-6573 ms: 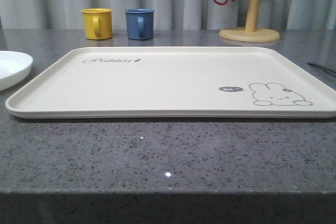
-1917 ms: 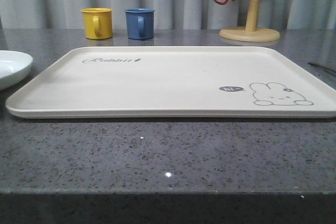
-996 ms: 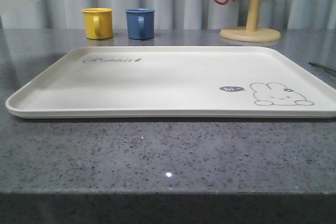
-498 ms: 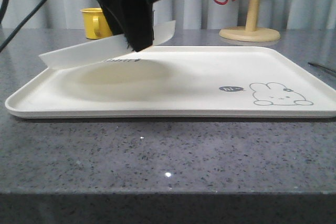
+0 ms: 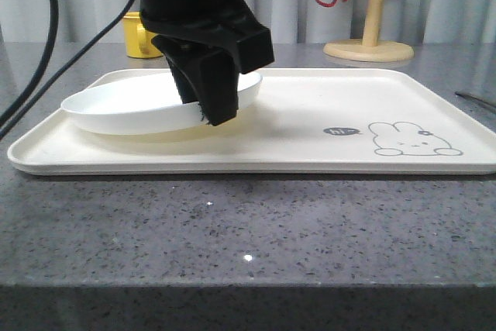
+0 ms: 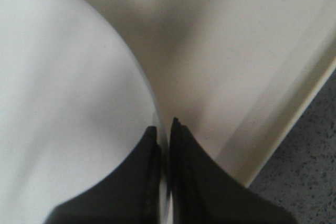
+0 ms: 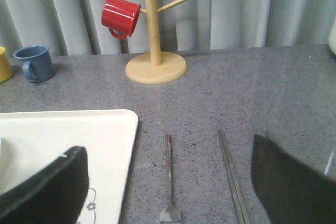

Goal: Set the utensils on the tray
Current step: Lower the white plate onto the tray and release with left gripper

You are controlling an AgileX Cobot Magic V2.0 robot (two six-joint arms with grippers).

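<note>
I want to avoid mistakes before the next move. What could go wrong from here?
1. The left gripper pinches only the rim of the white plate, tilted over the cream tray; released too early, it may drop or slide.
2. The fork and chopsticks lie flat on the stone counter, thin and probably hard for the open right gripper to grasp.

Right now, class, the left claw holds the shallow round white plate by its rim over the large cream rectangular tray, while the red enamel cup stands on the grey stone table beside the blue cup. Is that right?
One detail is wrong. The red enamel cup hangs on the wooden mug tree, as the right wrist view shows. The left claw does grip the shallow round white plate by its rim over the large cream rectangular tray.
</note>
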